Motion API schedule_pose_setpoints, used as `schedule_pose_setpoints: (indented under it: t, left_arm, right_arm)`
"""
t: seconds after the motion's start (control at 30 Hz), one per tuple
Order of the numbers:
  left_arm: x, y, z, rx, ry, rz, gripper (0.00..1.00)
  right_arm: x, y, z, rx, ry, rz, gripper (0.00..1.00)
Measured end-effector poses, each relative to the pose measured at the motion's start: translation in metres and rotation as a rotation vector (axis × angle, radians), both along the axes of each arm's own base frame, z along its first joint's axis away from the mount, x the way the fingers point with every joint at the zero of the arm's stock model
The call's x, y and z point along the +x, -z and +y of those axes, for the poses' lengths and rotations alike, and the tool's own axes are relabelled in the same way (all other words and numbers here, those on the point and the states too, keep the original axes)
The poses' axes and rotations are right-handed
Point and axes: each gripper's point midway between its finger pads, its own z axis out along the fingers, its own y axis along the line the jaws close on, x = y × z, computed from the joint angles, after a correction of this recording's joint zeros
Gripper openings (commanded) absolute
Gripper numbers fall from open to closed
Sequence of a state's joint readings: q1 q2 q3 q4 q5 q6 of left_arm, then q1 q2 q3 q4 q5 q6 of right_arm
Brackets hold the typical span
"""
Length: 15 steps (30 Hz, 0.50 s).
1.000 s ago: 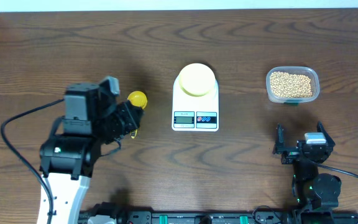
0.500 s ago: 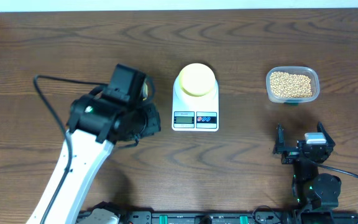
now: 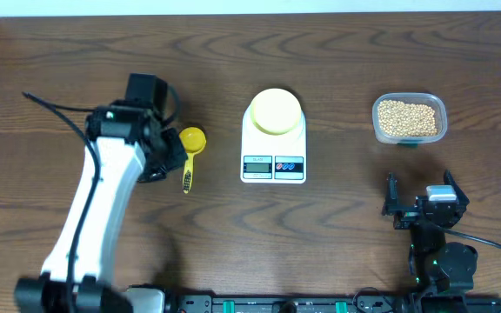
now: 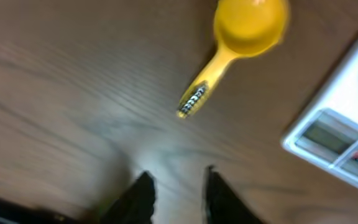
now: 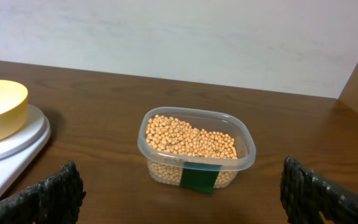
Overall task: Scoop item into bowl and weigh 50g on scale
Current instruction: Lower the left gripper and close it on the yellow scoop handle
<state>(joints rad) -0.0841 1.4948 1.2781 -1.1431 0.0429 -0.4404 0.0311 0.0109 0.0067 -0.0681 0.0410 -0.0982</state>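
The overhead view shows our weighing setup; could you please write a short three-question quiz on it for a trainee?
1. True or false: the scoop holds beans.
2. The bowl sits on: A the table, B the scale, C the container.
3. Fill in: the left gripper is ___, gripping nothing.
Key: 1 false; 2 B; 3 open.

Scoop: one
Bowl: one, right of the scoop
Scale: one, right of the scoop
Clear container: one, farther right
Beans: too many to count
Arms: two, left arm, right arm
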Motion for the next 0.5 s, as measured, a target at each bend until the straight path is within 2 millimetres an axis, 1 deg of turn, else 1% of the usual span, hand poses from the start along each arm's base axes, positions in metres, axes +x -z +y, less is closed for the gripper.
schedule_pose_setpoints:
  t: [0.03, 0.1, 0.13, 0.2, 0.33, 0.5]
  left_arm:
    - [0.002, 0.007, 0.0, -0.018, 0.013, 0.016, 0.73]
    - [0.01, 0.021, -0.001, -0.068, 0.06, 0.038, 0.79]
    - [0.013, 0.025, -0.003, -0.089, 0.083, 0.04, 0.81]
    - [0.018, 0.032, -0.007, -0.136, 0.141, 0.043, 0.82]
    - [0.02, 0.046, -0.014, -0.187, 0.244, 0.072, 0.82]
    - [0.024, 0.068, -0.019, -0.217, 0.311, 0.116, 0.82]
  right_arm:
    - [0.0, 0.0, 0.0, 0.0, 0.0, 0.0, 0.99]
    - [0.0, 0.0, 0.0, 0.0, 0.0, 0.0, 0.99]
    - [0.0, 0.0, 0.0, 0.0, 0.0, 0.0, 0.99]
    - [0.0, 0.0, 0.0, 0.0, 0.0, 0.0, 0.99]
    - [0.0, 0.0, 0.0, 0.0, 0.0, 0.0, 0.99]
    - [0.0, 0.0, 0.0, 0.0, 0.0, 0.0, 0.99]
